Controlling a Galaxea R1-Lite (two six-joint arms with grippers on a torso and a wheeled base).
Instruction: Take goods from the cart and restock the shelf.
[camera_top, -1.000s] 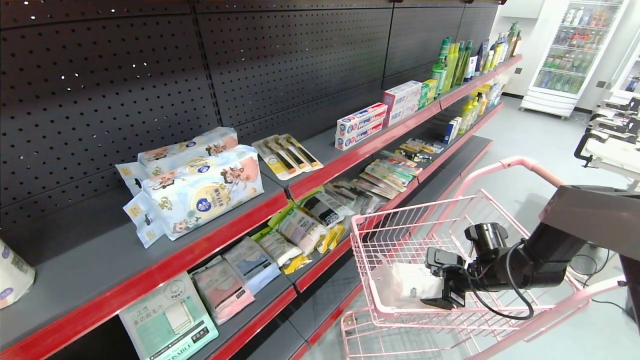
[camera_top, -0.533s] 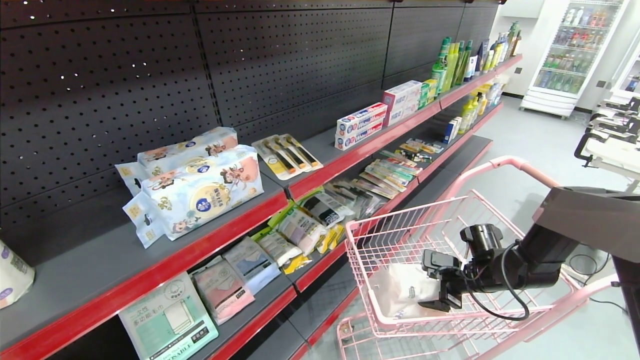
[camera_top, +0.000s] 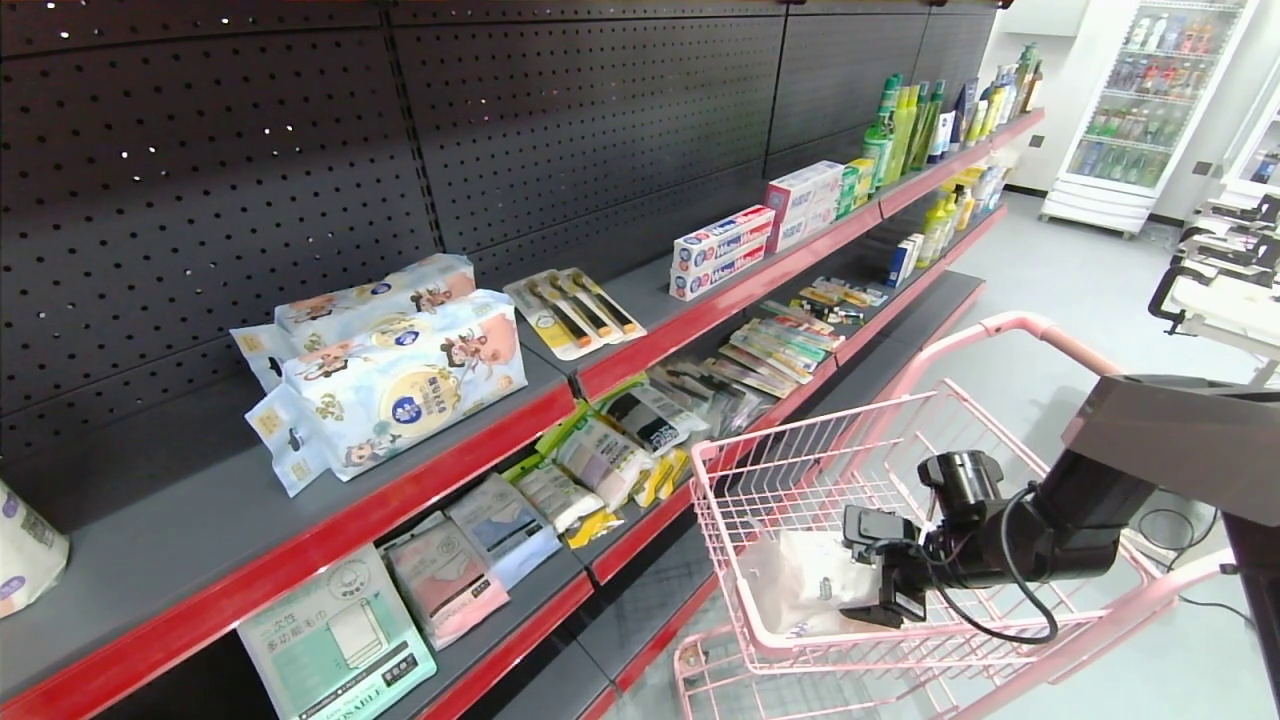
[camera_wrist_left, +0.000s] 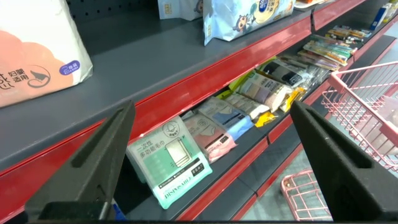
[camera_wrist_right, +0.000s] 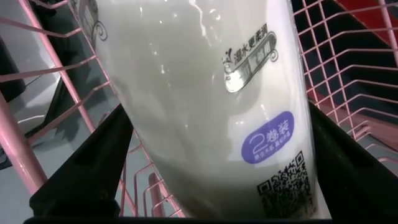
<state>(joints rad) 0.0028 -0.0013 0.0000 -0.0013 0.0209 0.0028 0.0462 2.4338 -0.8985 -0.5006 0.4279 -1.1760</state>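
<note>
White soft pack (camera_top: 795, 585) lay in the pink cart (camera_top: 800, 425), by the basket's shelf-side edge, not yet lifted. Over the last sec the right end effector (camera_top: 860, 570) had dropped a bit & pushed fwd, so its spread fingers straddled the pack. The cart also slid slightly toward the shelf (camera_top: 450, 440). Contact w/ the pack prob. not made, tho the wrist view was too close to be sure. Left end effector (camera_wrist_left: 211, 107) hung released by the shelf's red front edge, nothing in it. Pick looked nearly set up: closing seemed the next step.
</note>
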